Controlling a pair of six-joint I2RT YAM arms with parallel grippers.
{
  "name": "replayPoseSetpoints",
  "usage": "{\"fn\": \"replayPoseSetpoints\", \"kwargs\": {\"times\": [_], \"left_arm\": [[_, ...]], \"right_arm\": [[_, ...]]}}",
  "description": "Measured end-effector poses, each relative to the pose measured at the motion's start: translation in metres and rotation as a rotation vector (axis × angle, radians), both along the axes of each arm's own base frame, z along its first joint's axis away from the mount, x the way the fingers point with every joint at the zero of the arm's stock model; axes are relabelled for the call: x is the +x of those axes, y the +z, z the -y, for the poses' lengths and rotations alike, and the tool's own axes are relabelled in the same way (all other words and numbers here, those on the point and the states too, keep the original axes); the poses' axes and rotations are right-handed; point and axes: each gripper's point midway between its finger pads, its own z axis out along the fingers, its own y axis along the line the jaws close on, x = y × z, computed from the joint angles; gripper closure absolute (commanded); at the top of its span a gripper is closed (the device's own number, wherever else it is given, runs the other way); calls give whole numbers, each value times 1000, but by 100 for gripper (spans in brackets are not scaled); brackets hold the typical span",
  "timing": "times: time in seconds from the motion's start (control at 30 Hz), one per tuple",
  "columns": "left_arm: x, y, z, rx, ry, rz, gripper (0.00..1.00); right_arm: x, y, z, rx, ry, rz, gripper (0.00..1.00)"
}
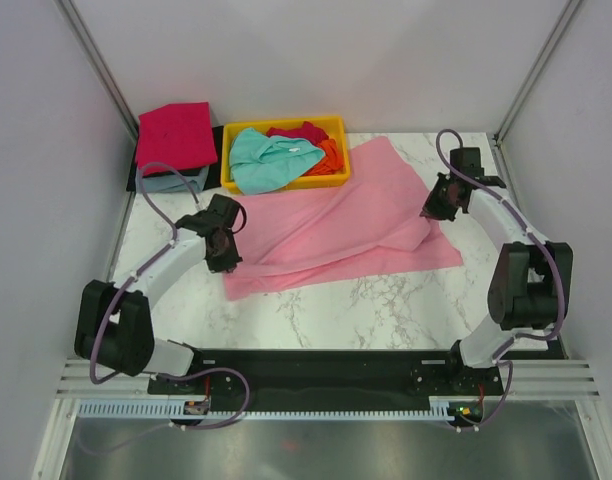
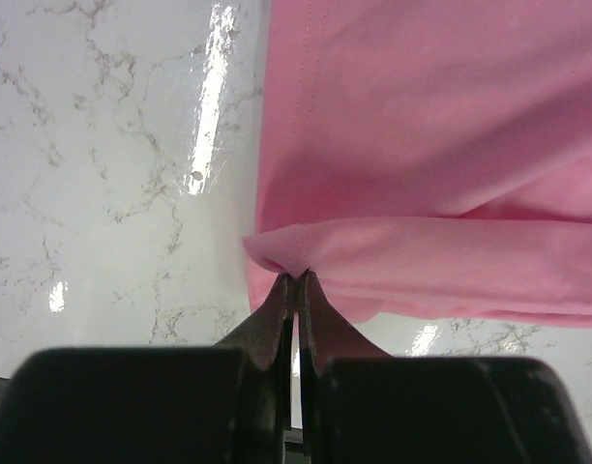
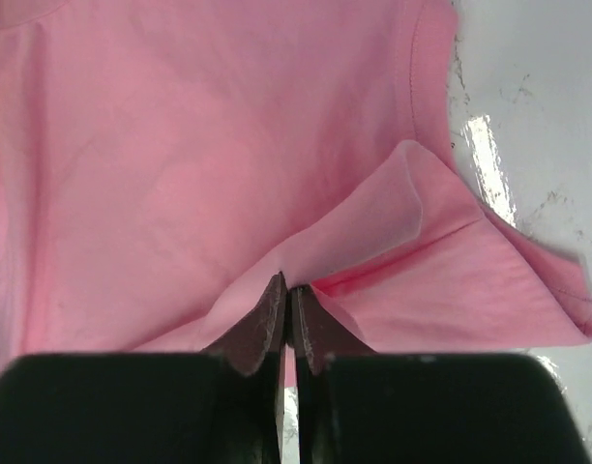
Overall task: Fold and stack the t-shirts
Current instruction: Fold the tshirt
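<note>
A light pink t-shirt (image 1: 336, 225) lies spread over the middle of the marble table, partly doubled over itself. My left gripper (image 1: 224, 252) pinches its left edge, jaws shut on a fold of pink cloth (image 2: 296, 253). At the shirt's right edge my right gripper (image 1: 434, 208) is shut on a raised pink fold (image 3: 364, 232). A teal t-shirt (image 1: 268, 160), a red t-shirt (image 1: 304, 131) and an orange t-shirt (image 1: 331, 155) fill the yellow tray. A folded crimson t-shirt (image 1: 174, 135) rests on a grey-blue t-shirt (image 1: 171, 181) at the back left.
The yellow plastic tray (image 1: 230, 152) stands at the back centre, touching the pink shirt's far edge. Grey walls with metal posts close in the left, right and back. Bare marble (image 1: 366, 310) shows between the shirt and the arm bases.
</note>
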Motion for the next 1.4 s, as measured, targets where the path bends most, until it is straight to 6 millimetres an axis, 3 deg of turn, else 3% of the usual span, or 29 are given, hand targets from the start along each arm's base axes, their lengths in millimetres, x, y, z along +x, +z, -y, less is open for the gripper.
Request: {"fn": "replayPoseSetpoints", "kwargs": {"times": [0.03, 0.07, 0.1, 0.13, 0.3, 0.43, 0.53, 0.57, 0.63, 0.73, 0.8, 0.93, 1.03, 1.2, 1.33, 1.4], "left_arm": [[1, -3, 0, 2, -2, -11, 86], [1, -6, -1, 6, -8, -24, 75], [1, -8, -1, 9, -12, -33, 64], [3, -10, -1, 8, -18, -42, 56], [27, -8, -3, -21, 5, -51, 48], [72, 12, -10, -59, 44, 13, 44], [75, 30, -12, -82, 51, 73, 34], [70, 37, -11, -95, 47, 95, 30], [55, 47, -12, -109, 41, 131, 17], [23, 51, -15, -129, 44, 157, 12], [2, 43, -15, -151, 56, 151, 12], [-31, 15, -11, -212, 100, 105, 13], [-48, -6, -3, -275, 141, 69, 15], [-56, -33, 4, -333, 201, 39, 17], [-48, -41, 6, -350, 232, 64, 23], [-44, -45, 7, -359, 244, 80, 30]], "right_arm": [[1, -6, 0, -2, -1, -14, 76], [2, -11, 1, -4, -3, -29, 40], [2, -16, 2, -7, -6, -42, 32], [3, -22, 3, -17, 2, -56, 29], [23, -35, 9, -48, -15, -91, 18], [57, -22, 17, -80, -38, -40, 13], [54, -8, 34, -106, -82, 7, 14], [43, -6, 44, -103, -107, 15, 16], [12, -8, 68, -83, -186, 25, 17], [-49, -26, 100, -54, -324, -13, 19], [-77, -46, 96, -32, -341, -56, 22], [-105, -80, 80, 18, -317, -135, 28], [-101, -88, 79, 56, -317, -135, 31], [-85, -88, 80, 81, -319, -86, 39], [-77, -90, 82, 88, -332, -70, 50], [-74, -91, 82, 90, -333, -63, 64]]}}
